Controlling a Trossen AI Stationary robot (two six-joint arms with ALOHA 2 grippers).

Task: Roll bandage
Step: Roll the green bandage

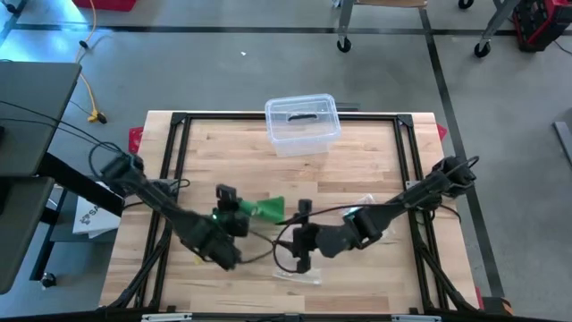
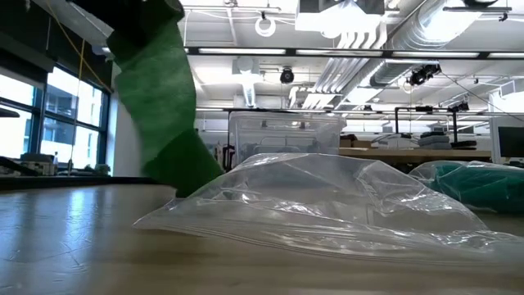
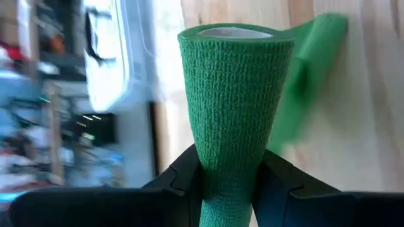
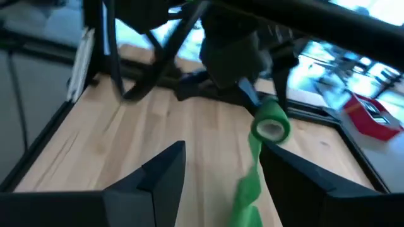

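My left gripper point(image 1: 234, 213) is shut on a roll of green bandage point(image 3: 237, 94), held above the table's near middle. The roll's loose tail point(image 1: 271, 209) runs off it toward the table's right and hangs down to the wood point(image 2: 190, 174). My right gripper point(image 4: 221, 170) is open and faces the roll point(image 4: 271, 123). The tail point(image 4: 245, 189) hangs beyond its two fingertips. A clear plastic bag point(image 1: 299, 273) lies on the table under the right gripper. My left gripper pinches the roll's near end point(image 3: 228, 165) between its two fingers point(image 3: 183, 176), one on each side of the roll's wall. The wall is dented in there, so the roll flares toward its open far end point(image 3: 235, 31). The roll is lifted clear; its tail hangs slack.
A clear lidded container point(image 1: 302, 123) stands at the table's far middle edge. The plastic bag point(image 2: 327, 205) fills the near table in the low view, with something teal point(image 2: 483, 184) at its right. Black frame rails point(image 1: 179, 134) run along the table's sides.
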